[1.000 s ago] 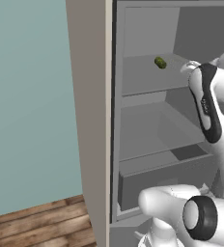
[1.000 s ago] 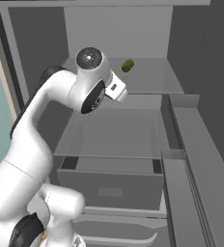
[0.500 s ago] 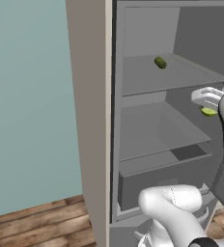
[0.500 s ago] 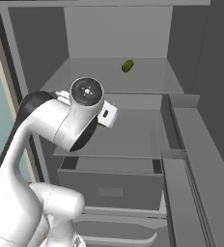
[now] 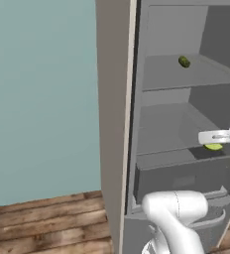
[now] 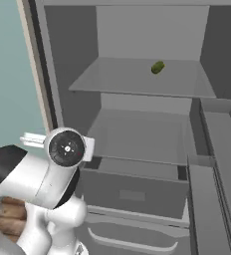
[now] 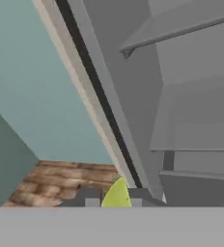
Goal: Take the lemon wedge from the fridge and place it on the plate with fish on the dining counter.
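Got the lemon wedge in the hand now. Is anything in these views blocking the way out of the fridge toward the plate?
Nothing visible blocks it. The lemon wedge sits between the fingers of the hand, in front of the fridge shelves. The olive-green item lies on the upper shelf, well clear. The way to the plate cannot be judged from here.

A bright yellow-green lemon wedge (image 7: 116, 195) at the lower centre, between dark grey fingertips (image 7: 87, 198); a plain grey fridge (image 6: 147, 30); teal wall (image 5: 37, 99), brown wood-plank floor (image 5: 42, 225).
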